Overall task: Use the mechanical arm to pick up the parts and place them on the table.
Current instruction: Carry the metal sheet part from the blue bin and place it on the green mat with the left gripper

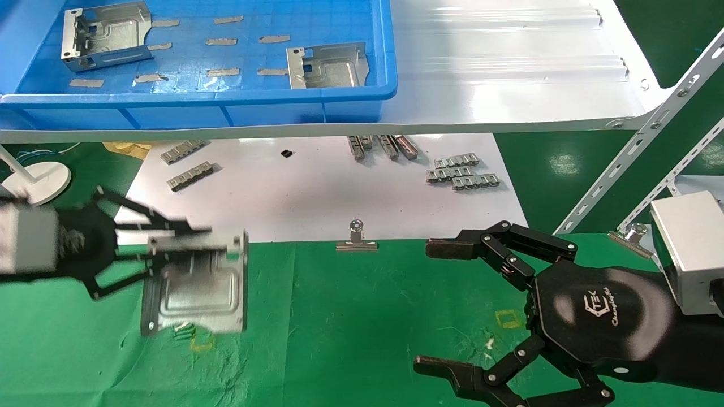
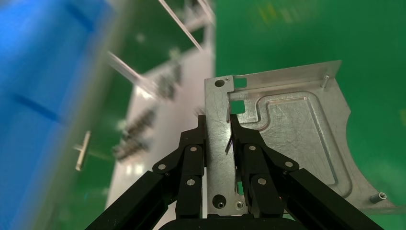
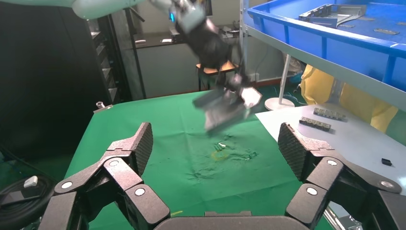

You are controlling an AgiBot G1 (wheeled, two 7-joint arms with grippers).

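My left gripper [image 1: 169,249] is shut on the folded edge of a silver bracket [image 1: 198,288] and holds it well above the green cloth table [image 1: 350,316]. In the left wrist view the fingers [image 2: 194,148] clamp the bracket's flange [image 2: 282,134]. The bracket with the left arm also shows in the right wrist view [image 3: 225,108]. Two more brackets lie in the blue bin: one at the far left [image 1: 104,35] and one near its front wall [image 1: 328,66]. My right gripper [image 1: 438,308] is open and empty, high over the cloth on the right; its fingers [image 3: 139,143] are spread wide.
The blue bin [image 1: 226,107] sits on a white shelf [image 1: 509,68] above a white sheet [image 1: 317,192] with small grey segmented strips [image 1: 461,172]. Binder clips [image 1: 356,240] hold the cloth edge. A slanted metal rail [image 1: 639,141] stands at the right. Yellow marks [image 1: 509,319] dot the cloth.
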